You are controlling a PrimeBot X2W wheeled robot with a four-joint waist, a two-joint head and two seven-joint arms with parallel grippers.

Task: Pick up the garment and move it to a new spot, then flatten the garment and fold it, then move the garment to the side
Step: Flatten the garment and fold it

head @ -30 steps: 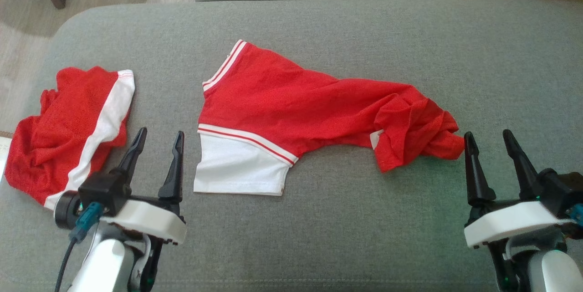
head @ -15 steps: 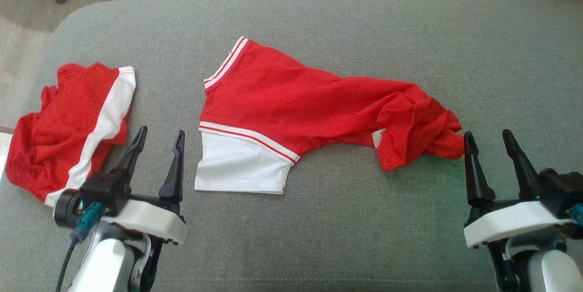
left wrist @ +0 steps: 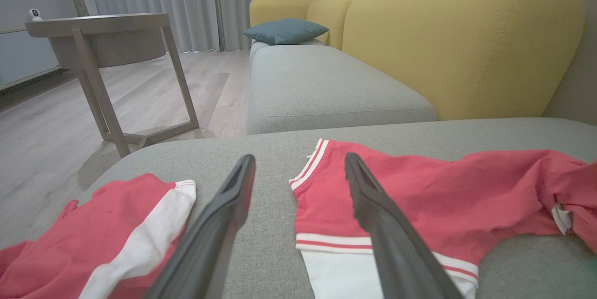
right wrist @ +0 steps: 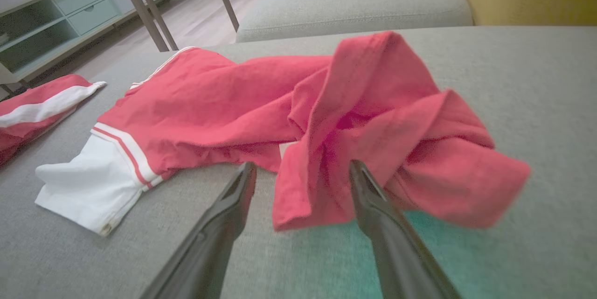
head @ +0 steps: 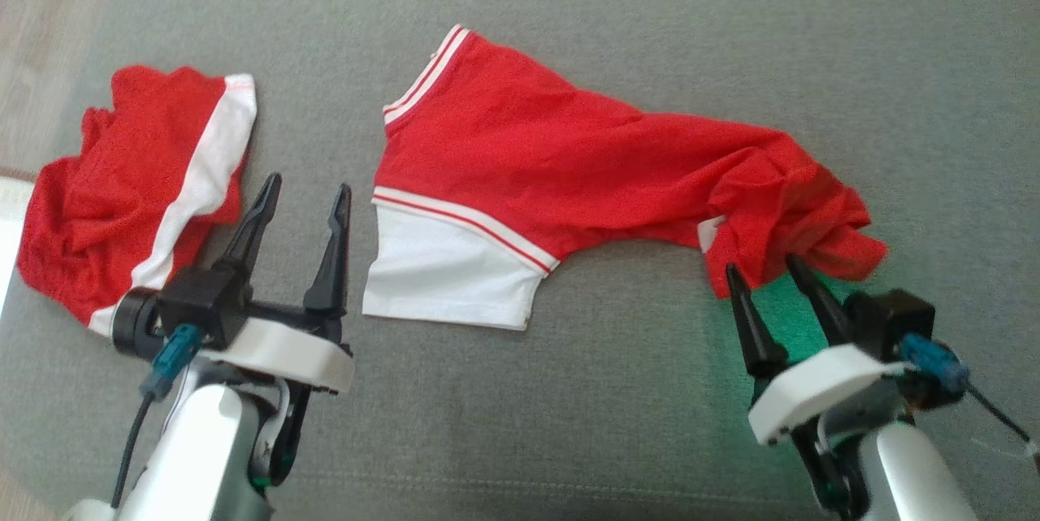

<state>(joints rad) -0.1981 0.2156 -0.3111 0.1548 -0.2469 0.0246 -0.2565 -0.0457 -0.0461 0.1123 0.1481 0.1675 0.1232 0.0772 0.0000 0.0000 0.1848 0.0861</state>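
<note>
Grey soft sofa cushion (head: pixel 617 407) holds the crumpled red and white cloth shirt (head: pixel 528 155). Its bunched end lies right at my wide right tool (head: pixel 761 263). My left tool (head: pixel 309 183) is wide, holding nothing.

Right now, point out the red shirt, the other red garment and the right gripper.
red shirt (head: pixel 569 147), head view, flat red middle of its body.
other red garment (head: pixel 106 180), head view, its red mesh panel.
right gripper (head: pixel 760 263), head view, midway between its fingertips.
</note>
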